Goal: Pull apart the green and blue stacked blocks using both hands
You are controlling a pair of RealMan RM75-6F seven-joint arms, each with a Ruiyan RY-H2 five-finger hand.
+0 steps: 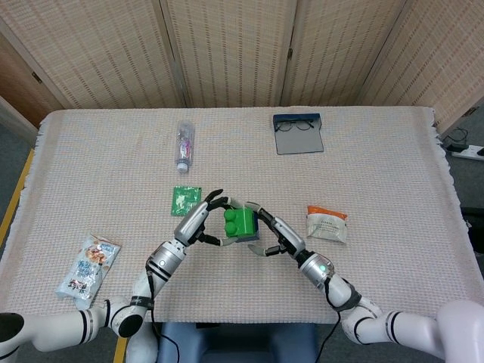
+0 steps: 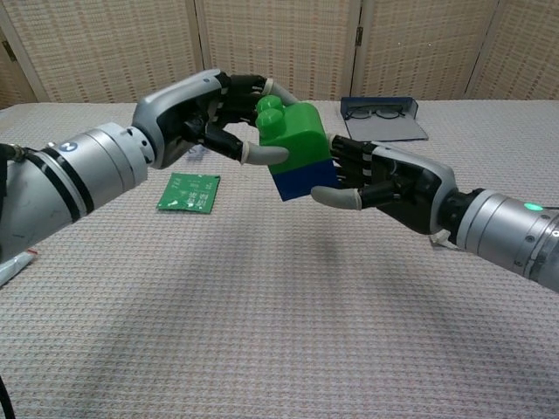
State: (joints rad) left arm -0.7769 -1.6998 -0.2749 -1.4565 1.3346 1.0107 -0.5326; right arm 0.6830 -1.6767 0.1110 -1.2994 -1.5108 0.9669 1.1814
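Stacked blocks (image 2: 297, 148) sit between left hand (image 2: 203, 118) and right hand (image 2: 393, 179) (above the table (image 2: 262, 305)).

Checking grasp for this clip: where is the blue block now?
In the chest view the blue block sits mid-frame above the table, under the green block, between the left hand and right hand.
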